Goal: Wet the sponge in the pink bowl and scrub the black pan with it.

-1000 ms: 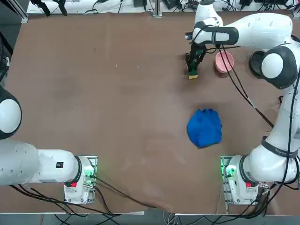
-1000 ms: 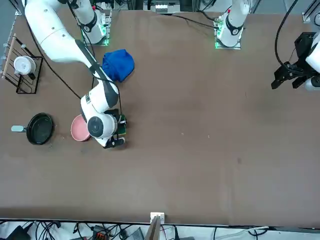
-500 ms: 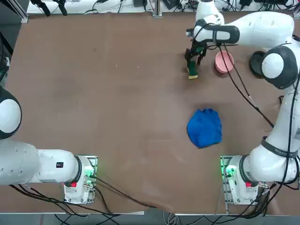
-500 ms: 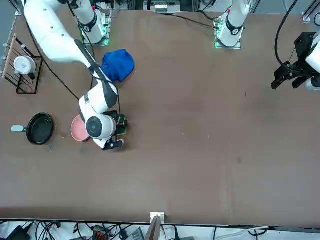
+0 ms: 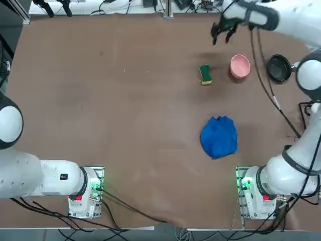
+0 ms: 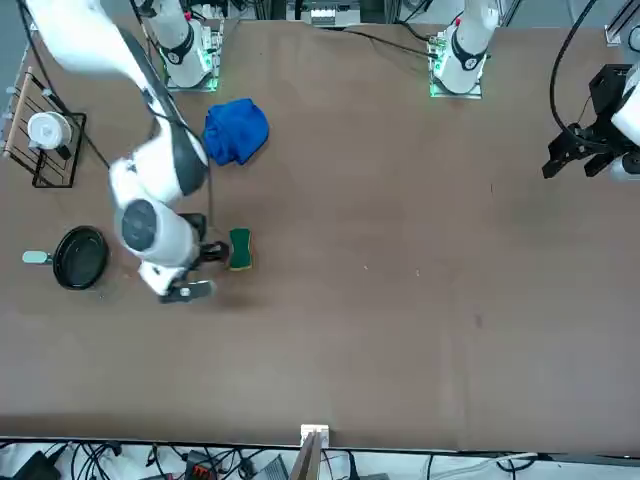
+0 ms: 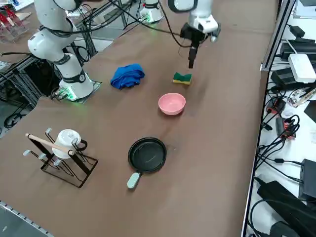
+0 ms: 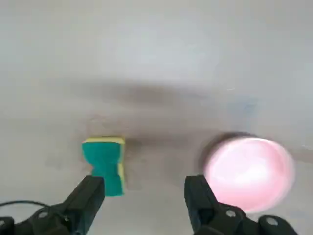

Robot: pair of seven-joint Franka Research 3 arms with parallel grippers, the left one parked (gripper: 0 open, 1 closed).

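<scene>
One hand [image 8: 145, 183] above the table [image 5: 125, 125].

The brown, flat-topped table [image 5: 125, 125] is laid with a green-and-yellow rectangular sponge [image 5: 205, 75], a round pink bowl [image 5: 239, 66], a round black frying pan [image 7: 147, 154], a crumpled blue cloth [image 5: 218, 137] — and a dark wire rack [image 7: 67, 162].

The right gripper [image 5: 221, 40] hung above the table [image 5: 125, 125], beyond everything laid out there. Nearer the robot's bases, the sponge [image 5: 204, 75] lay slightly to its left and the bowl [image 5: 239, 66] to its right (well apart from each other). Farther right sat the pan [image 5: 279, 68], handle pointing away from the bowl. The cloth [image 5: 219, 137] lay much nearer the bases than the gripper; the rack [image 7: 49, 143], with a mug [image 7: 67, 138] on it, stood nearer them and far right.
</scene>
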